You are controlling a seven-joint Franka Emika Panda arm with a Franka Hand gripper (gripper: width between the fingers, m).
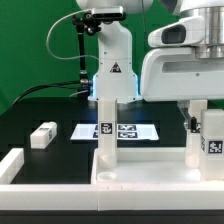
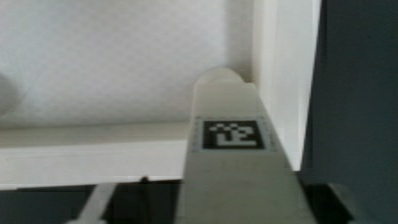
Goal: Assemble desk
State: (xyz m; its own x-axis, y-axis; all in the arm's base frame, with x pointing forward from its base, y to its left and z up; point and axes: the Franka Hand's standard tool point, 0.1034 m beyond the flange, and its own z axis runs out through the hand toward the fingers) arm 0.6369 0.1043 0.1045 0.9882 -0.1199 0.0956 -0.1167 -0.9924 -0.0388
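Note:
The desk's white tabletop panel [image 1: 140, 172] lies at the front of the exterior view with its rim up. One white leg [image 1: 108, 118] stands upright at its far corner on the exterior view's left. My gripper [image 1: 204, 110] is at the panel's far corner on the exterior view's right, closing on a second tagged leg [image 1: 213, 140] that stands upright there. In the wrist view this leg [image 2: 231, 130] runs out from between the jaws of my gripper [image 2: 238, 200] toward an inner corner of the tabletop [image 2: 107, 70]. I cannot tell whether the leg is seated.
A loose white leg [image 1: 43, 135] lies on the black table at the exterior view's left. The marker board [image 1: 128, 130] lies behind the panel. A long white border bar [image 1: 12, 165] runs along the front left. The arm's base [image 1: 110, 60] stands at the back.

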